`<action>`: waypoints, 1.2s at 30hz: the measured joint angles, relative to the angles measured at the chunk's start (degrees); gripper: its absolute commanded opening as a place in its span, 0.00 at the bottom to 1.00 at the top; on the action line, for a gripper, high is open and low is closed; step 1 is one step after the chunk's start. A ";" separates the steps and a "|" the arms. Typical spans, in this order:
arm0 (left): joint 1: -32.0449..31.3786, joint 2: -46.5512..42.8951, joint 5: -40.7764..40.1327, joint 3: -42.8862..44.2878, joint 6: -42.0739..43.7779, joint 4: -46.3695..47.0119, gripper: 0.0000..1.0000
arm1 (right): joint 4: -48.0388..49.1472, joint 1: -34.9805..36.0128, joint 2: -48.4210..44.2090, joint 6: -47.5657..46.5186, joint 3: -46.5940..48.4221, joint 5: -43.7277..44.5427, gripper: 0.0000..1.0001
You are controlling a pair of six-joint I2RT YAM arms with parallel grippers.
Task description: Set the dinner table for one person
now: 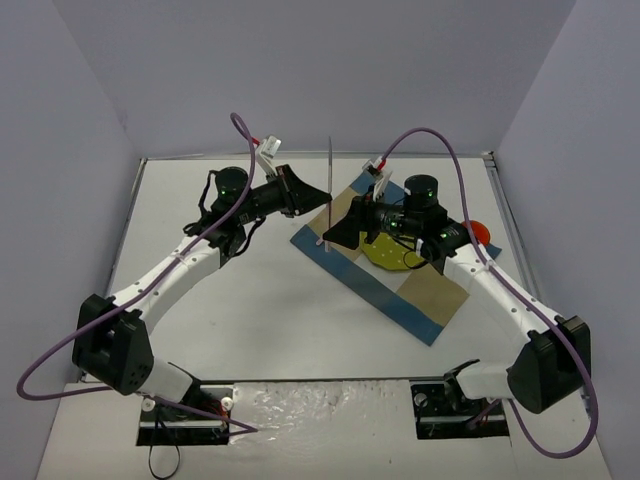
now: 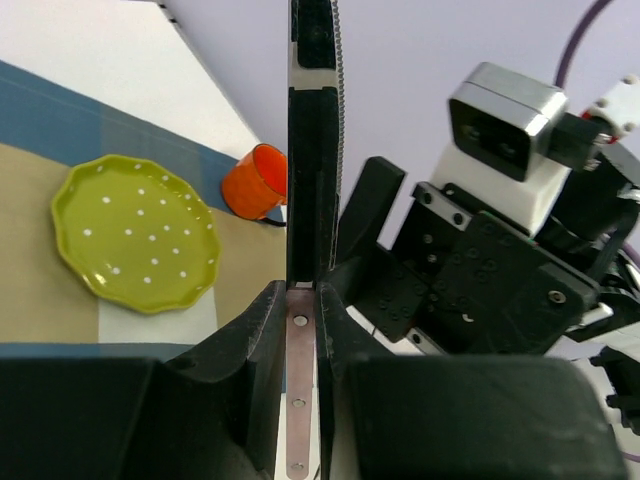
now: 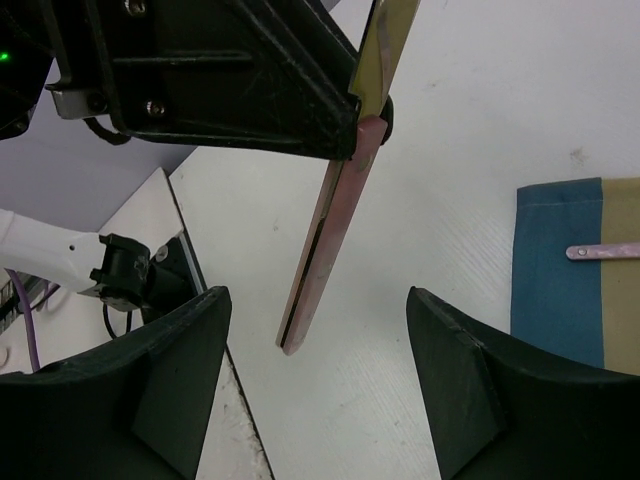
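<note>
Metal knife [image 3: 330,240] clamped upright in my left claw [image 2: 300,322], over the white dinner table [image 1: 250,310] at the edge of the placemat [image 1: 425,305], faces my right claw [image 3: 315,330], spread wide, apparently for a handover toward the green plate [image 2: 135,232].

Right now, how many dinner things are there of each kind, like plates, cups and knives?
green plate: 1
orange cup: 1
knife, held upright: 1
checked placemat: 1
utensil on the placemat, only its end shows, so I cannot tell its kind: 1
Total: 5
</note>
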 measured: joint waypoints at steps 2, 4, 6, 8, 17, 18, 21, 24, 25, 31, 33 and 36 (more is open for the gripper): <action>-0.32 -0.01 0.42 0.00 -0.46 1.15 0.00 | 1.11 0.00 0.77 -0.02 0.01 -1.06 0.63; -0.49 -0.02 0.77 -0.01 -0.83 1.88 0.00 | 2.19 0.00 1.31 0.00 0.01 -1.99 0.58; -0.53 -0.02 1.12 -0.02 -1.04 2.41 0.00 | 3.23 0.00 1.65 -0.04 0.01 -2.82 0.55; -0.53 -0.04 1.38 -0.07 -1.10 2.80 0.00 | 4.13 0.00 1.78 -0.08 0.03 -3.61 0.53; -0.53 -0.04 3.17 -0.15 -1.18 3.71 0.00 | 6.74 -0.07 1.89 -0.35 0.14 -7.18 0.43; -0.53 -0.06 3.43 -0.20 -1.18 3.92 0.00 | 6.88 -0.07 1.89 -0.40 0.14 -7.46 0.42; -0.53 -0.07 4.34 -0.28 -1.20 4.71 0.00 | 7.04 -0.28 1.89 -0.46 0.14 -7.98 0.38; -0.53 -0.04 5.09 -0.28 -1.22 5.84 0.00 | 7.07 -0.67 1.89 -0.45 0.14 -8.17 0.29; -0.53 -0.04 5.33 -0.28 -1.23 6.18 0.00 | 7.10 -0.84 1.89 -0.48 0.14 -8.21 0.26; -0.50 -0.04 6.51 -0.40 -1.51 8.52 0.00 | 7.70 -1.56 1.81 -0.23 0.14 -8.88 0.09; -0.46 -0.02 7.14 -0.45 -1.55 9.80 0.00 | 7.80 -1.88 1.64 -0.12 0.12 -8.98 0.01; -0.43 0.00 7.57 -0.83 -1.81 11.58 0.07 | 7.94 -2.22 1.13 0.00 0.01 -9.14 0.00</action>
